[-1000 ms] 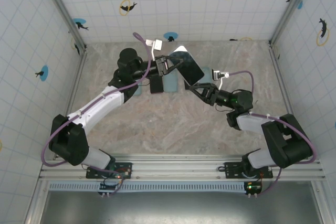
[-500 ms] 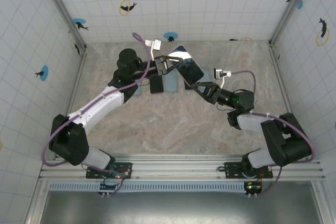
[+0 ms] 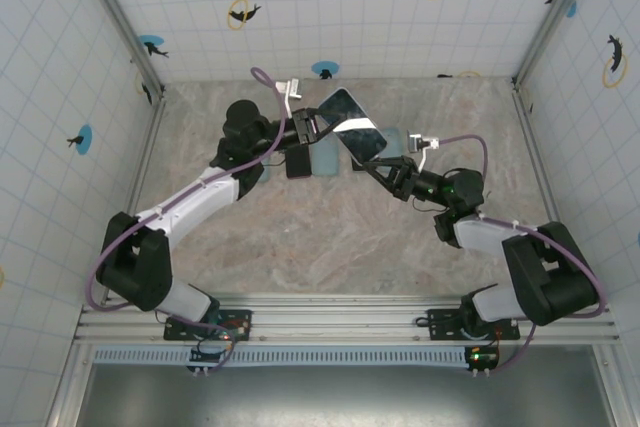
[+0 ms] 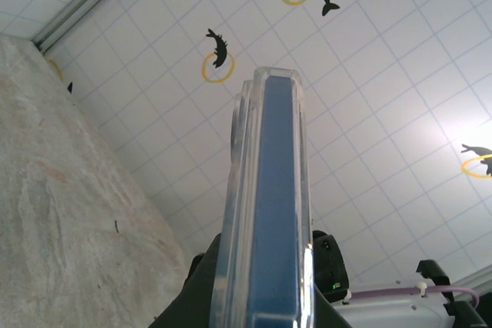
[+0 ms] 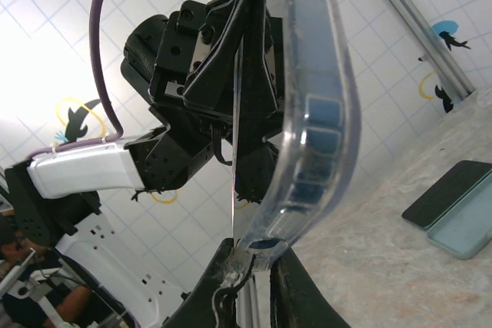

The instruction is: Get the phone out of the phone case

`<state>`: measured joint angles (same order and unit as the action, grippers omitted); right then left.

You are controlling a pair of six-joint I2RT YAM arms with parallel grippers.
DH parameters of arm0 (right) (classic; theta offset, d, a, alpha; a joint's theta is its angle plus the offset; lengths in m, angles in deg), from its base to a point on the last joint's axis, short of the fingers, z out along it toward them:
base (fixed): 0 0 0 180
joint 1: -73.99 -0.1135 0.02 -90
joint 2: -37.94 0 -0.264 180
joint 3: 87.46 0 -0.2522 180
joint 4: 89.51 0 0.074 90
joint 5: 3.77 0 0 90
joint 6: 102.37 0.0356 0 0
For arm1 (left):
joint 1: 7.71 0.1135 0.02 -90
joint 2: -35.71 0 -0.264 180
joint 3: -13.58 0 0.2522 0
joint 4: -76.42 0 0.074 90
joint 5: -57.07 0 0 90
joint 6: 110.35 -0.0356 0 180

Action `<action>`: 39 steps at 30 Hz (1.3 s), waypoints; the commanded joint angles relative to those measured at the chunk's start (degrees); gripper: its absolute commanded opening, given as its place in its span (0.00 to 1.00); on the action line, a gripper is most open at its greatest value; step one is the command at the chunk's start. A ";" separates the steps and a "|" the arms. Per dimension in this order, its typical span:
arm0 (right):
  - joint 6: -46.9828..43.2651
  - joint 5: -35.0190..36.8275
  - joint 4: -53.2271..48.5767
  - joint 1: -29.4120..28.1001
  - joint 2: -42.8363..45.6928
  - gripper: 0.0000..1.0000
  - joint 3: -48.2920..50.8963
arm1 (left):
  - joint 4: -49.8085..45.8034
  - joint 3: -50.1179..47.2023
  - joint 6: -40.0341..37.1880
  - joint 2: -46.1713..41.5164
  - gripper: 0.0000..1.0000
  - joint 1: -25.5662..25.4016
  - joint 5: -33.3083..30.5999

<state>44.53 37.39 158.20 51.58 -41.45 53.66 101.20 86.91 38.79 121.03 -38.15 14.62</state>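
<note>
Top external: I see the phone (image 3: 352,125) held tilted in the air above the tabletop (image 3: 300,237), near the middle of its far edge. The left gripper (image 3: 318,128) is clamped on one end, and the right gripper (image 3: 380,164) pinches the near corner. Left wrist: the clear phone case (image 4: 237,213) wraps the blue edge snugly, so I'd hold firm there. Right wrist: the case bows away from the phone above my pinched corner. I'd peel that corner outward slowly, without twisting, lest the phone slip.
</note>
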 commanded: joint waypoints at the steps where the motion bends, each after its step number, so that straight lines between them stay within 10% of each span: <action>1: -7.16 1.05 -7.76 0.35 -1.26 0.10 -1.99 | 10.79 0.05 10.87 -0.68 0.00 -2.17 0.71; 21: -3.25 3.58 -1.57 2.42 -8.58 0.08 -1.64 | 16.46 -0.37 20.57 -2.29 0.00 -7.55 -1.54; 39: -14.01 7.68 -17.78 3.43 -4.60 0.06 -2.80 | 15.99 0.38 21.21 -2.09 0.00 -7.54 -1.12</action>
<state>33.78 37.63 155.03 53.81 -43.75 51.95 108.85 83.68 51.05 121.79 -40.57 3.28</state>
